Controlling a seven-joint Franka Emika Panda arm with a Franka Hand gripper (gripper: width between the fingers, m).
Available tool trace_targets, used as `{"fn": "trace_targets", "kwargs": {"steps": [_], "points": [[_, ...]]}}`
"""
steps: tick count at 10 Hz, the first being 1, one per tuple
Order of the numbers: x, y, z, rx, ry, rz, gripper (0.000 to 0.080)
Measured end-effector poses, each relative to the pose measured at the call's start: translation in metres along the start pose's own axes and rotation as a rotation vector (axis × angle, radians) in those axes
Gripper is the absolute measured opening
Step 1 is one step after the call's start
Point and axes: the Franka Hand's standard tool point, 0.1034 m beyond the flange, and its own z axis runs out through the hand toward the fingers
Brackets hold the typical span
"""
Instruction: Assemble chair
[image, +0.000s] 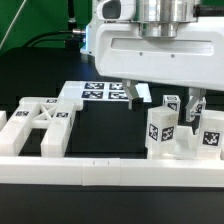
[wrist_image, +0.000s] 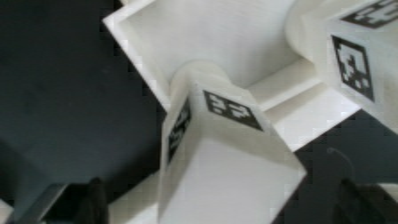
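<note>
**A:** Where is the hand (image: 164, 110) placed?

**B:** It is spread above the cluster of chair blocks (image: 195, 140) on the exterior view's right. The fingers (wrist_image: 338, 185) straddle the upright tagged block (image: 160, 128), and no contact is seen. The X-braced frame (image: 40, 125) lies well apart, on the exterior view's left of the tabletop (image: 110, 135).

**A:** How should the grasp be made?

**B:** The block should be centred between the fingers and squared to them before closing. Neighbouring blocks should be left undisturbed.
</note>
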Motion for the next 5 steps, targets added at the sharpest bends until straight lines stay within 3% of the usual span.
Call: {"fn": "trace_targets", "kwargs": {"steps": [5], "points": [[0.0040,0.0022,-0.0001,-0.011,0.003,-0.419,0.0648]]}}
